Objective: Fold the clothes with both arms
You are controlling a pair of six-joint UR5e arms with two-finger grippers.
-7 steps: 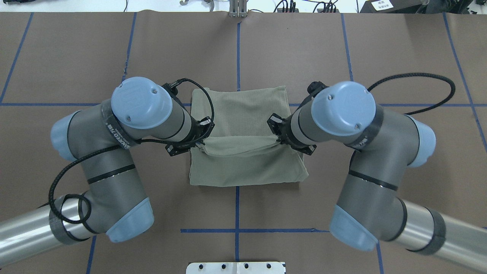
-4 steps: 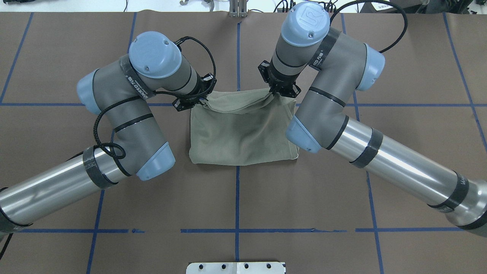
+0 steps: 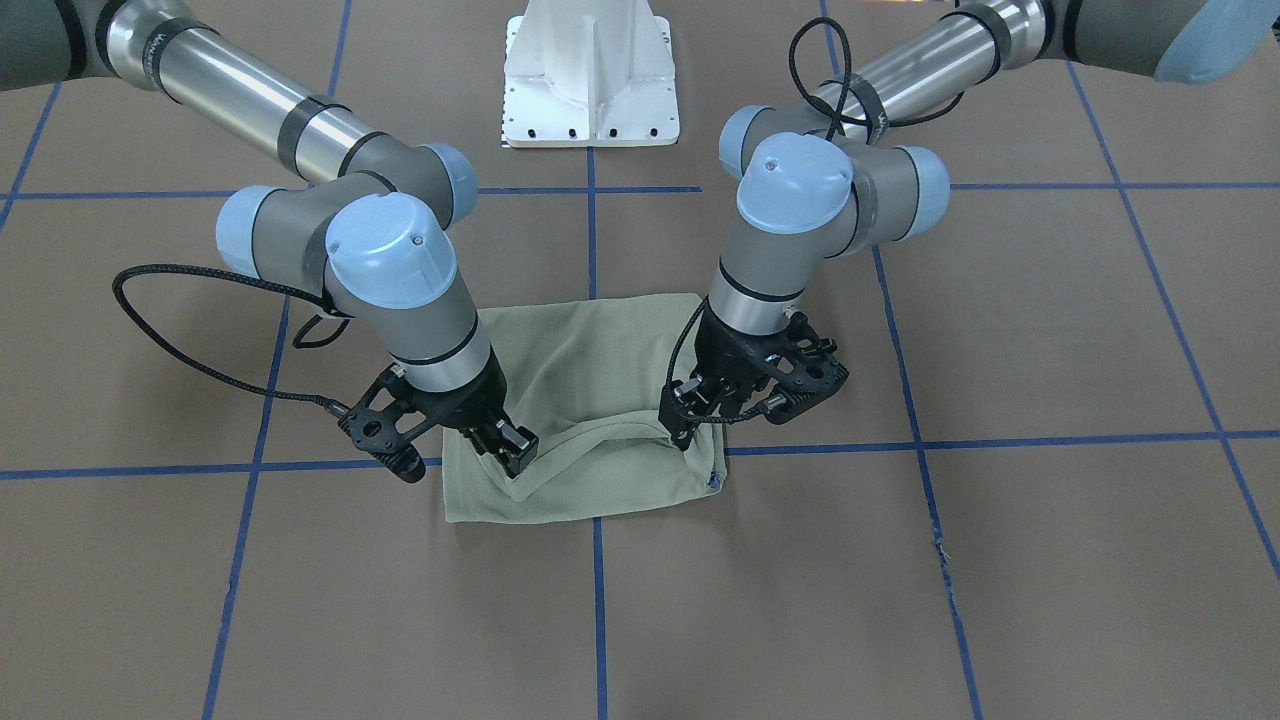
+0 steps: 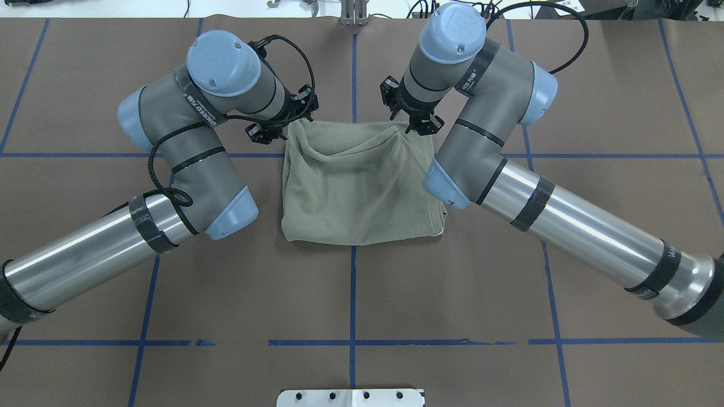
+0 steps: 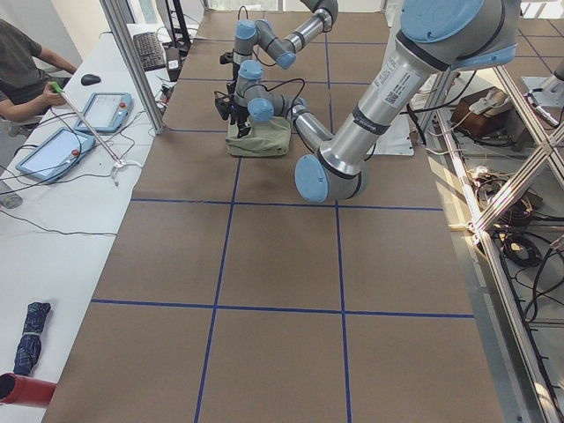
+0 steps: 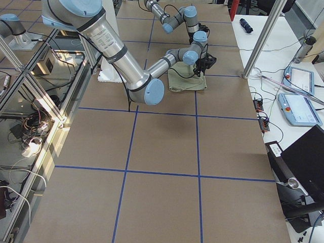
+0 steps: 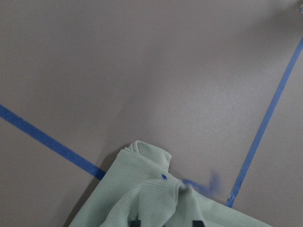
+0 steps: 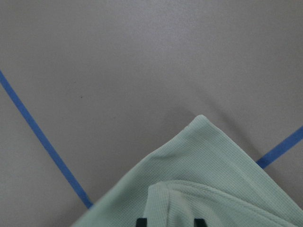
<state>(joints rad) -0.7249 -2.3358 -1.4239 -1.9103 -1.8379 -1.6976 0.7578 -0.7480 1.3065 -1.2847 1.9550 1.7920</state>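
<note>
The sage-green shirt [image 4: 356, 192] lies folded into a rectangle at the table's middle; it also shows in the front-facing view [image 3: 590, 380]. My left gripper [image 4: 285, 127] is opening above the folded-over layer's left corner at the shirt's far edge. My right gripper [image 4: 416, 125] is opening above its right corner. In the front-facing view the left gripper [image 3: 688, 432] and right gripper [image 3: 508, 452] have let go of that edge, and it lies on the shirt below them. Both wrist views show green fabric [image 7: 156, 198] [image 8: 213, 189] below the fingertips.
The brown table [image 4: 509, 85] carries blue tape grid lines [image 4: 353, 68]. The white pedestal [image 3: 590, 70] stands at the robot's side. In the exterior left view a person [image 5: 22, 57] sits beside tablets [image 5: 106, 110] on a white bench.
Both grippers carried the shirt's near layer away from the robot, from the shirt's middle to its far edge. The top layer now covers the lower one.
</note>
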